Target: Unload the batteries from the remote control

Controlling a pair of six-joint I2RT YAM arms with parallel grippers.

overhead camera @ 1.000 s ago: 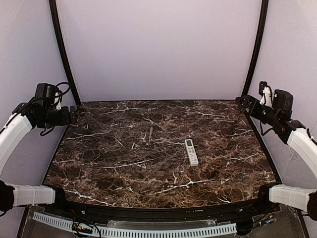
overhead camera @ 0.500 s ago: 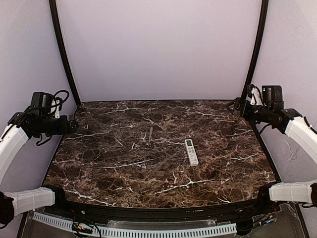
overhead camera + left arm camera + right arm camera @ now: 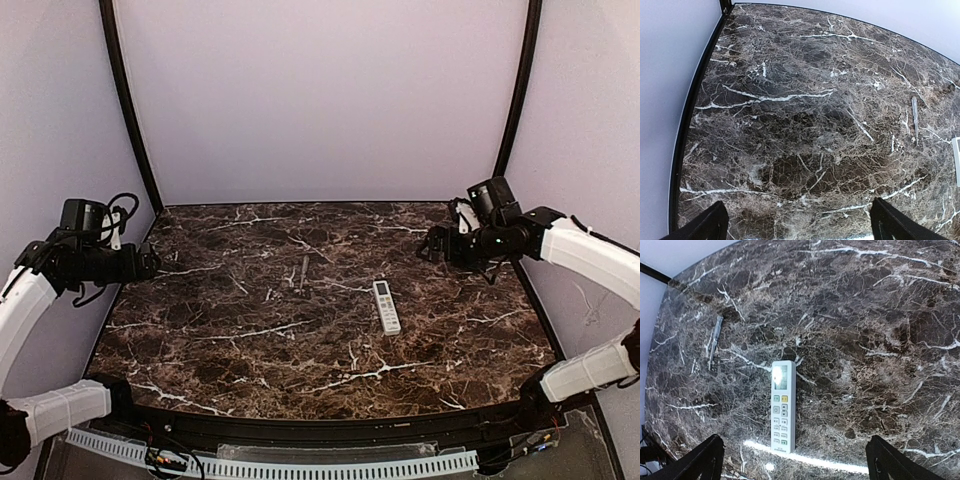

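Sheathes the long links of left arm [image 3: 22, 300] and right arm [image 3: 590, 250] in white shells, joins them with black housings, trails looped black cables [image 3: 120, 205] at the left wrist. Tips left gripper [image 3: 797, 200] and right gripper [image 3: 795, 437] with black wedge-shaped fingers [image 3: 710, 227].

remote control [image 3: 386, 306]: I counted one.
thin grey tool [image 3: 304, 272]: I saw one.
grippers: I logged two, the left gripper [image 3: 150, 262] and the right gripper [image 3: 432, 243].
marble table [image 3: 200, 340]: I noted one.
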